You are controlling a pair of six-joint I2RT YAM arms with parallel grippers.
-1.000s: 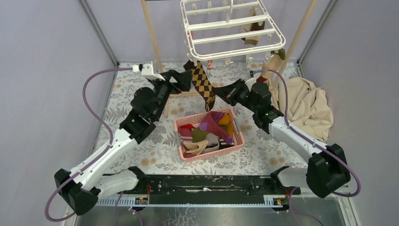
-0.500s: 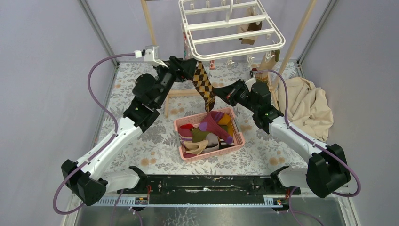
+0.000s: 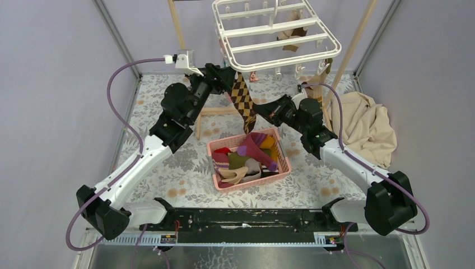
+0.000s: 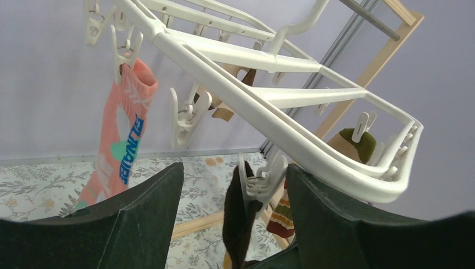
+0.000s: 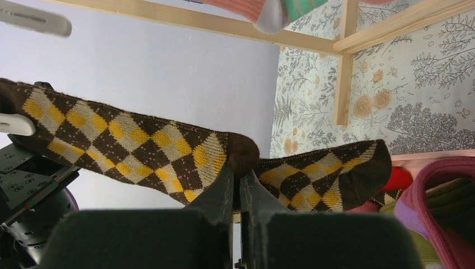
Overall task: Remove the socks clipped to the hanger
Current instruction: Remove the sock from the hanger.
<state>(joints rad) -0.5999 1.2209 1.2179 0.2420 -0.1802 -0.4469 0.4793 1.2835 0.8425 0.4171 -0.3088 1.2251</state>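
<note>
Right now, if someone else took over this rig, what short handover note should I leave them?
Left end effector: open, jaws either side of the clip holding the argyle sock.
Right end effector: shut on that sock's lower part.
Hanger: hangs at the back; pink basket on the table before it.
Done: several socks lie in the basket.
Left: unclip the argyle sock, then the orange sock, green sock and brown socks.
</note>
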